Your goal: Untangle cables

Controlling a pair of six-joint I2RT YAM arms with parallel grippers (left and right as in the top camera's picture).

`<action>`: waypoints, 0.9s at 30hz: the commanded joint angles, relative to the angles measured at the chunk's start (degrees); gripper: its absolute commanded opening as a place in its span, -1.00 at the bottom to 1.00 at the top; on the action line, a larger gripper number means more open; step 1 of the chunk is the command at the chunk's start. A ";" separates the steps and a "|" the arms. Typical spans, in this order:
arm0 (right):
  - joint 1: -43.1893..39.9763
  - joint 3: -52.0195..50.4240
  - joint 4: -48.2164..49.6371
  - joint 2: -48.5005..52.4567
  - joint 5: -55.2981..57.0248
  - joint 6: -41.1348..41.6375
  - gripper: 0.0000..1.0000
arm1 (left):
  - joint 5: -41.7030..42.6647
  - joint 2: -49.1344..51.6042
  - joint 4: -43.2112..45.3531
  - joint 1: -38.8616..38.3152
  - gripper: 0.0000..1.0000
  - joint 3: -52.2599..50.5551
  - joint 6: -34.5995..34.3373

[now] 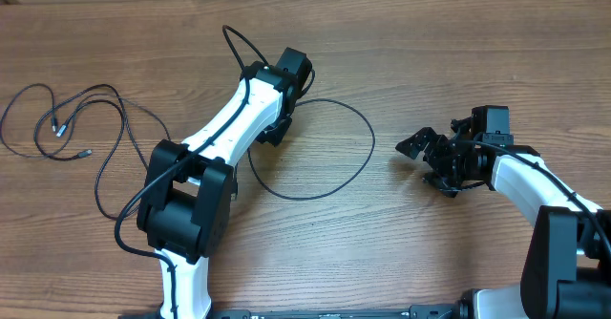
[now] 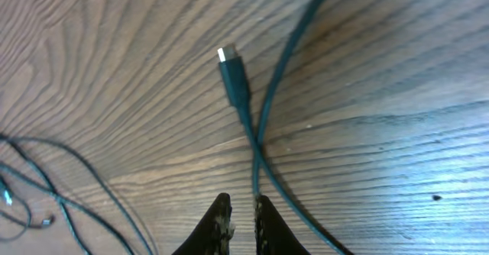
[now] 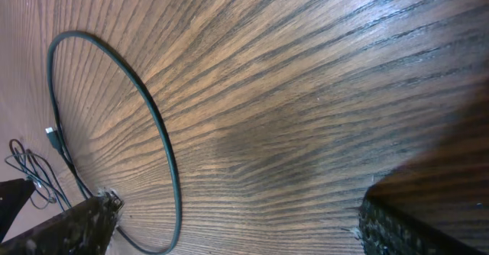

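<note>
- From above: the wooden table (image 1: 430,52) fills the picture.
- A bunch of cables (image 1: 72,118) lies in loose loops at the far left. Two little plug ends poke out in the middle of it.
- One looped cable (image 1: 370,138) makes a big oval in the middle of the table.
- The left gripper (image 1: 275,131) sits at the left edge of that oval. From up here I cannot tell how its fingers stand.
- The right gripper (image 1: 428,166) is at the right, near the oval but not touching it. Its fingers are spread apart.
- Left wrist view: the left gripper (image 2: 243,223) is at the bottom middle. Its two fingers (image 2: 219,221) are nearly together, with a thin gap.
- The looped cable (image 2: 283,64) runs down into that gap. I cannot tell if it is pinched or just lying there.
- Two parts of this cable cross just above the fingers. One part ends in a plug (image 2: 231,70) with a shiny tip, pointing up.
- The bunch of cables (image 2: 69,201) shows in the lower left corner.
- Right wrist view: the right gripper (image 3: 237,209) is wide apart. One of its fingers (image 3: 76,224) is at the lower left and the other is at the lower right. Bare wood and part of the looped cable lie between them.
- The looped cable (image 3: 157,125) curves down the left side, beside the left finger.
- The plug (image 3: 53,137) and the bunch of cables (image 3: 30,171) sit small at the far left edge.
</note>
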 commanded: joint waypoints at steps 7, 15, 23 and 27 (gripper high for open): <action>0.26 -2.38 -0.17 2.73 5.31 -1.05 1.00 | 2.73 -1.51 0.59 1.36 0.14 -4.76 -1.05; 0.26 -2.38 -0.20 2.73 5.31 -1.05 1.00 | 6.71 -1.51 7.48 4.39 0.18 -15.23 -15.65; 0.26 -2.38 -0.20 2.73 5.31 -1.05 1.00 | 27.30 -1.51 9.53 12.20 -0.47 -18.25 -15.34; 0.26 -2.38 -0.20 2.73 5.31 -1.05 1.00 | 26.67 -1.51 11.61 12.48 -0.39 -20.24 -15.37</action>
